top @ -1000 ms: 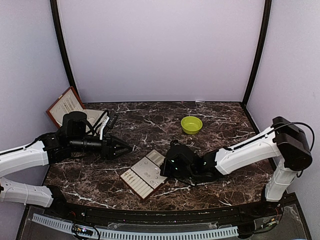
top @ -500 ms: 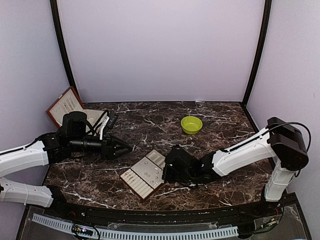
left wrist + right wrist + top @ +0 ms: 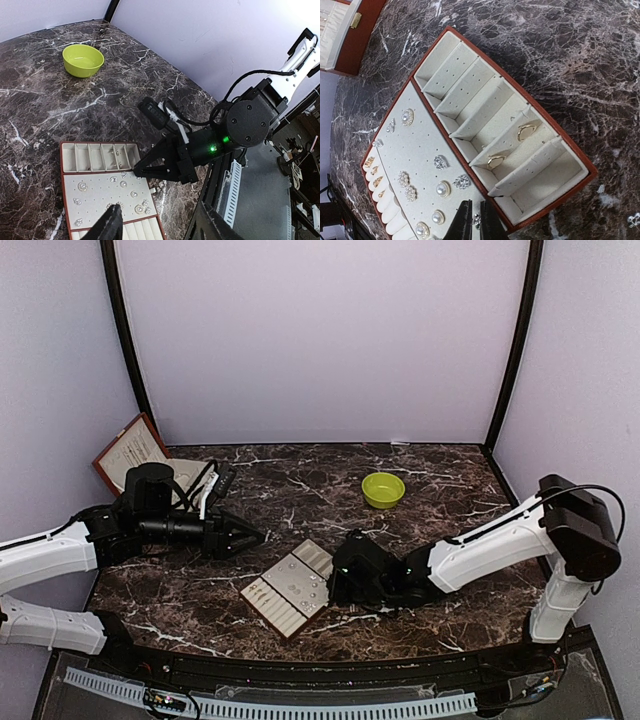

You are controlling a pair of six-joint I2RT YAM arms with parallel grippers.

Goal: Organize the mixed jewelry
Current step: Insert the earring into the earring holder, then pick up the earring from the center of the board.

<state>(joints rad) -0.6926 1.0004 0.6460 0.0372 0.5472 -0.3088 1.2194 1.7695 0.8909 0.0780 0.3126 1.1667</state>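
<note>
The right claw [image 3: 475, 205] is reaching down over the tray [image 3: 454, 64], above the flat dotted panel [image 3: 420, 145] close to where it meets the row of compartments [image 3: 485, 107]. Its two fingers are standing almost together, leaving only a thin gap. A tiny silvery stud [image 3: 477, 220] is sitting in that gap (whether the fingers are pinching it or merely flanking it, I cannot tell).

Most of the jewelry [image 3: 442, 188] is lying on the tray. Pearl and sparkly studs are spreading across the dotted panel, two gold rings [image 3: 526, 131] are resting in the same compartment, and a few small gold pieces [image 3: 369, 161] are sitting in the ridged slots at the panel's far end. One small pale piece [image 3: 635, 218] is lying on the dark marble table [image 3: 450, 480] just beside the tray.

The left claw [image 3: 250, 536] is hovering over the table to the left of the tray, apart from it, with its fingers spread and holding nothing. A green bowl [image 3: 383, 489] is standing toward the back of the table, well apart from the tray. A reddish-brown box [image 3: 128, 452] is standing open in the back left corner.
</note>
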